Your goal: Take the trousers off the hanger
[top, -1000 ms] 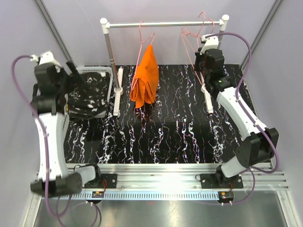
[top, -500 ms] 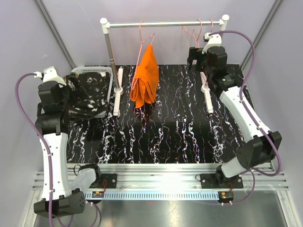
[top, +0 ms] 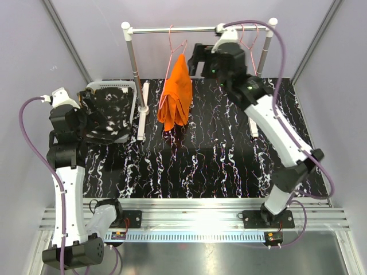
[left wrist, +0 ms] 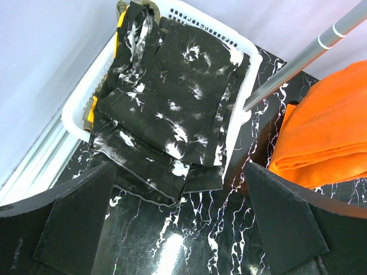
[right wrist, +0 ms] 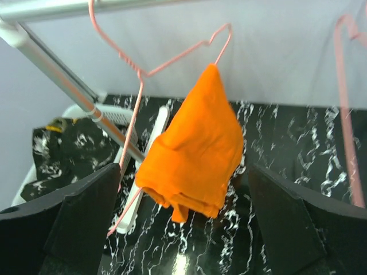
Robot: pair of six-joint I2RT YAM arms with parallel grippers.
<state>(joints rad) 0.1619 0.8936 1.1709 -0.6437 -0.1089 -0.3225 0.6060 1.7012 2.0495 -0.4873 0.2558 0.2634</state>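
Bright orange trousers hang folded over a pink wire hanger on the rail. My right gripper is open, just right of them at hanger height and not touching. In the right wrist view the orange trousers hang ahead between the open fingers of that gripper. Black white-speckled trousers lie in a white basket, spilling over its near rim, with an olive-green and yellow garment under them. My left gripper is open and empty near the basket.
Empty pink hangers hang at the rail's right end. The rack's posts stand on white foot bars at left and right. The table top is black marble-patterned. Purple cables loop from both arms.
My right gripper has opened and swung left along the rail, from the empty hangers to beside the orange trousers. The left arm has drawn back and lowered at the basket's left.
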